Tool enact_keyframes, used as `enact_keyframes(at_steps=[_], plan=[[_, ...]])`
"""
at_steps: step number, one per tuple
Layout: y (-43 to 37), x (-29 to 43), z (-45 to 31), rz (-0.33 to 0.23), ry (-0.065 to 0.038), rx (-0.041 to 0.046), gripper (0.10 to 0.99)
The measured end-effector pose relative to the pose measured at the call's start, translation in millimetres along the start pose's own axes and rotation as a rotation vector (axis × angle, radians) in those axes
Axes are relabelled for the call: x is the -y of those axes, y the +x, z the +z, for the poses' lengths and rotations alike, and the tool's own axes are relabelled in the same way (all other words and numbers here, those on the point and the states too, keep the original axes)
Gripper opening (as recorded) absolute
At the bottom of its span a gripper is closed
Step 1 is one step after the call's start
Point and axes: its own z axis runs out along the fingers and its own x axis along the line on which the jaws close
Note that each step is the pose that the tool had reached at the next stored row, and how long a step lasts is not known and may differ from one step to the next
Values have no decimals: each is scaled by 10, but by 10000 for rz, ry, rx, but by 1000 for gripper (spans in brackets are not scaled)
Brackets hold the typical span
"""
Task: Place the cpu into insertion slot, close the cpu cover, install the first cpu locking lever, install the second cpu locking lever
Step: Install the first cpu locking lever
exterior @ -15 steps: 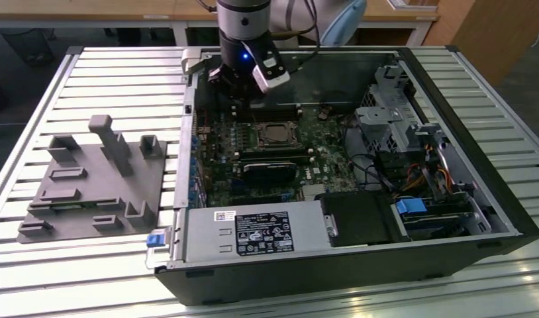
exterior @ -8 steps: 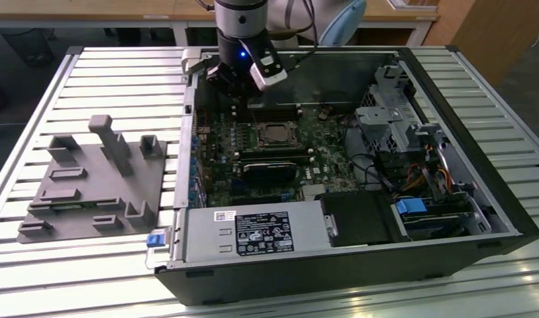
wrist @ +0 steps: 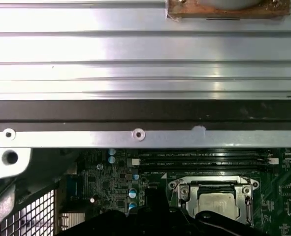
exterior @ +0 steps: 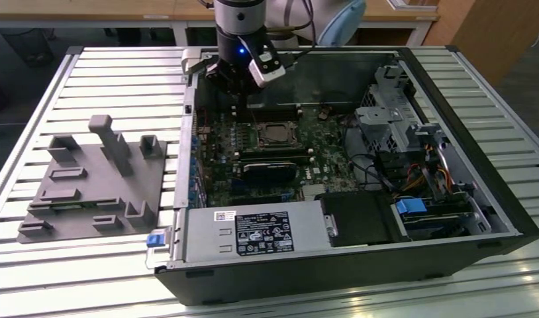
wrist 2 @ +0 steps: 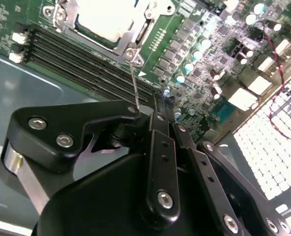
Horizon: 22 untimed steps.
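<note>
claw (wrist 2: 152,110) clenched tight by a thin locking lever (wrist 2: 134,81), cpu (wrist 2: 106,17) seated in the insertion slot (exterior: 274,134) just beyond its tips, cpu cover (wrist 2: 135,34) down

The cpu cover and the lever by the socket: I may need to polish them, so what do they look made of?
The cpu cover looks like thin stamped metal with a bright, silvery finish; it catches glare along its flat edges. The lever seems to be thin bare steel wire, grey and shiny, running straight from the socket corner toward the end effector. Plating cannot be told.
</note>
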Motion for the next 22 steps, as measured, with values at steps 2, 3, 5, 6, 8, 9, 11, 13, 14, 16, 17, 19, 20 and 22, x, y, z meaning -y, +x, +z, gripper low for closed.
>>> enact_keyframes(at_steps=[2,3,5,6,8,9,11,13,14,16,17,19,20,22], plan=[[-50,-7,1,0,0,0,122],[-82,-11,2,0,-1,1,122],[-161,-17,4,1,-1,1,122],[-205,-20,5,0,0,1,122],[-291,-27,7,0,0,0,122],[-336,-31,9,0,0,1,122],[-425,-38,13,0,-1,1,122],[-463,-39,19,-1,-3,1,122],[-464,-39,21,-1,-14,2,122],[-464,-38,26,-3,-133,42,122],[-464,-38,30,-4,-176,75,122],[-465,-37,48,-9,-189,134,122],[-484,-33,92,-10,-187,137,122],[-492,-32,126,-10,-188,138,122]])
